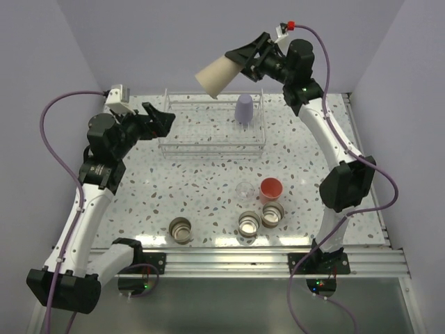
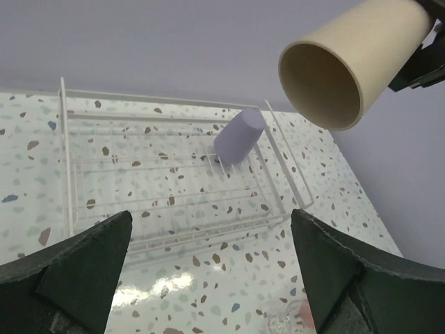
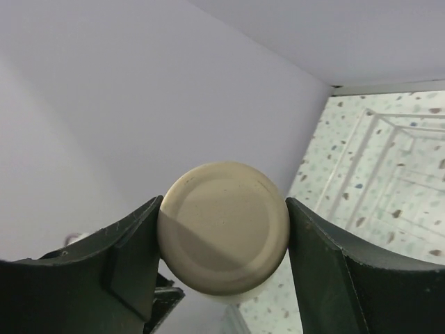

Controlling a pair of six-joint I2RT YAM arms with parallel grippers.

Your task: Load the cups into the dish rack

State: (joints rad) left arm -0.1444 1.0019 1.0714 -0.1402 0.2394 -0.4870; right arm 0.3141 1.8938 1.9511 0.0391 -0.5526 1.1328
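the step in hand is the placing of the second cup. the right gripper [image 1: 241, 61] is clamped on the beige cup [image 1: 217, 75], its fingers [image 3: 125, 257] pressing either side of the cup's base end. the cup hangs in the air on its side, mouth turned toward the left arm, above the back rail of the rack [image 1: 167, 142]. from the left wrist view it looks well above the wires, not yet among them.

the lavender cup [image 1: 245, 108] is already in the rack, toward its right end, leaning a little. the left gripper [image 1: 158, 120] is spread wide and holds nothing; it hovers just off the rack's left end, facing into it.

five cups wait on the table [image 1: 139, 188] near the arms: the red cup [image 1: 271, 188] beside the clear cup [image 1: 245, 189], and three silvery cups [image 1: 249, 223] in a loose row in front of them.

as i judge it, the next move calls for the right wrist to tip the beige cup mouth-down, lower it into the free stretch of wires left of the lavender cup, and part the jaws only once it rests. the thin rails could catch the rim on the way down, so the descent should come in clear of the back rail.
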